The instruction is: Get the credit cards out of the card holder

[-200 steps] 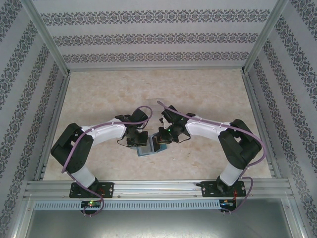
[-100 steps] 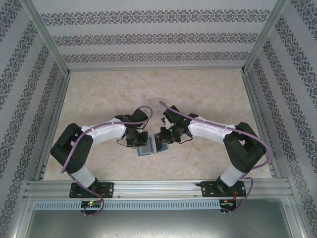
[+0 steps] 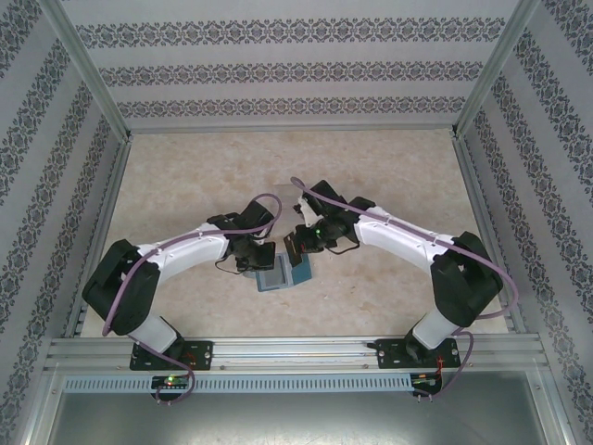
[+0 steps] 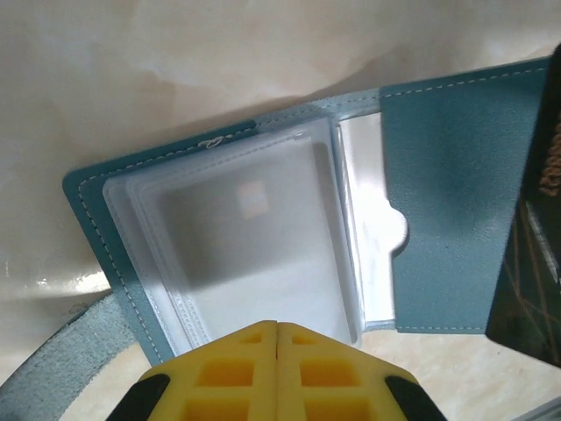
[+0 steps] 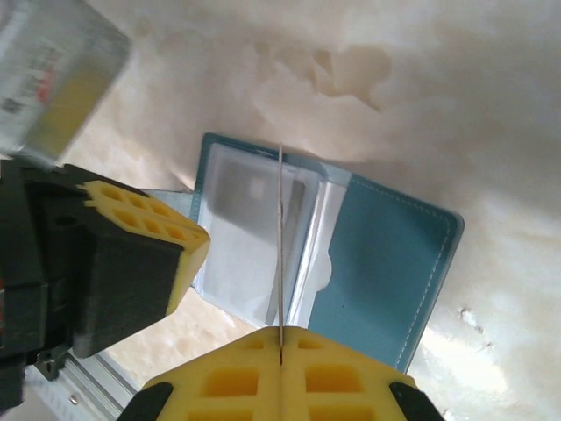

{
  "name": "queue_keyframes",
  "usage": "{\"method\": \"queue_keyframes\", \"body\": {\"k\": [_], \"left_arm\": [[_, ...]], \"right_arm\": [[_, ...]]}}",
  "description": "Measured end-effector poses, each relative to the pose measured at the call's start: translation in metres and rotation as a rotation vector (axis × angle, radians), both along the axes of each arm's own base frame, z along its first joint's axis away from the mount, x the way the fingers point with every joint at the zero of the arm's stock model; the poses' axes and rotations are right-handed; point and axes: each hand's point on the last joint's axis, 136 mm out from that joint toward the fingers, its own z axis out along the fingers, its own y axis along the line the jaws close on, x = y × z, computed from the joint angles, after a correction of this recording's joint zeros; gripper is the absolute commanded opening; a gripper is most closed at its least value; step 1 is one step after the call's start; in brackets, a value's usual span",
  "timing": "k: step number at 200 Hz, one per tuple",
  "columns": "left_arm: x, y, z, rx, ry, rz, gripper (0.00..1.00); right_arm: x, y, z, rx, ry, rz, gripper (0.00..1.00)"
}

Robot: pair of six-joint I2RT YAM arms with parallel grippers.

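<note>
Yellow-padded left fingers (image 4: pixel 277 338) are staying clenched pad to pad, sitting at the near edge of the card holder (image 4: pixel 456 202). This teal holder is lying open and flat on the bench (image 3: pixel 389 176) between both arms, with its clear sleeves facing up. Right fingers (image 5: pixel 280 344) are grasping one thin credit card (image 5: pixel 280 228), which is showing edge-on over the holder's sleeves.
</note>
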Motion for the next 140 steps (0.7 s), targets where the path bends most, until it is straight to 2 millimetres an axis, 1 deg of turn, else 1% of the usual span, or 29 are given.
{"method": "queue_keyframes", "body": {"k": [17,25,49,79,122,140], "left_arm": [[-0.001,0.001,0.002,-0.009,-0.010,0.000,0.05],[-0.002,0.001,0.003,-0.014,-0.012,0.002,0.05],[-0.003,0.002,0.007,-0.027,-0.019,0.007,0.05],[-0.002,0.005,0.012,-0.054,-0.040,0.027,0.06],[0.002,0.019,0.023,-0.083,-0.067,0.086,0.07],[0.002,0.024,0.026,-0.089,-0.077,0.103,0.08]], "right_arm": [[0.005,0.000,0.012,-0.002,-0.049,0.057,0.03],[0.008,0.001,0.017,-0.004,-0.074,0.088,0.01],[0.018,0.003,0.032,-0.021,-0.178,0.227,0.01],[0.025,-0.004,0.036,-0.062,-0.259,0.419,0.00],[0.058,-0.019,0.048,-0.114,-0.368,0.625,0.00],[0.067,-0.019,0.051,-0.145,-0.417,0.719,0.00]]}}
